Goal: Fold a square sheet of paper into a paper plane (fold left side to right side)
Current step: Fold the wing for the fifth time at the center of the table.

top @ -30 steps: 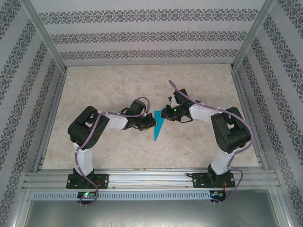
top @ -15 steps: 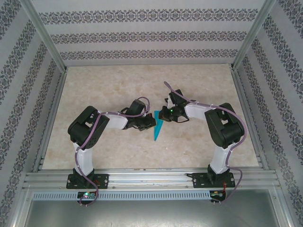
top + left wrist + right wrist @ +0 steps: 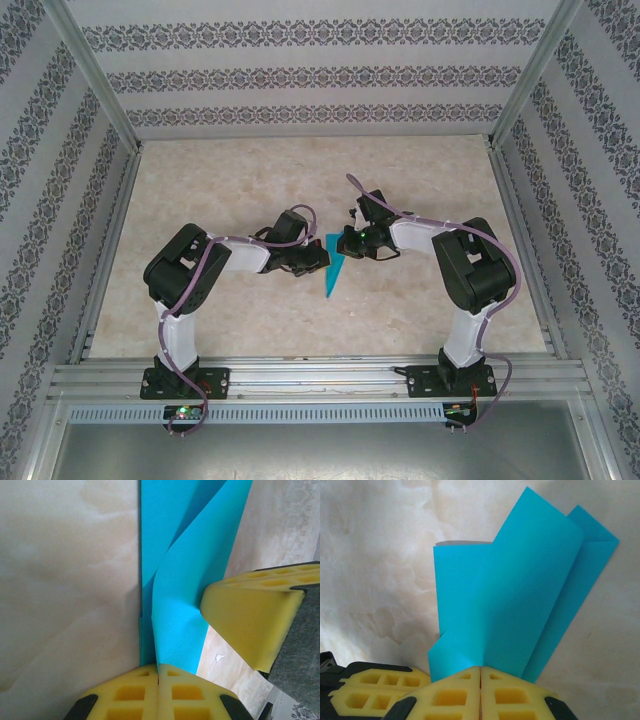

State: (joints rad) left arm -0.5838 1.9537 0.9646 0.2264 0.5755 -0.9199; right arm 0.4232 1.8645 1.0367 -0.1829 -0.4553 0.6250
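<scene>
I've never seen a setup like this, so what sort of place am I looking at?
Probably a robot test booth: a marble-look table walled by patterned panels and an aluminium frame, where the left arm and right arm pinch a teal paper.

Count on inspection: one folded teal-blue paper sheet (image 3: 333, 270); two yellow-padded grippers, left gripper (image 3: 158, 682) and right gripper (image 3: 480, 680); one beige marbled tabletop (image 3: 240, 180).

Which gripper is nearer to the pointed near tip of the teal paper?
Left, by a little. The left gripper pinches the paper on its left side, partway toward the near tip; the right gripper pinches its wide far end, on the right.
</scene>
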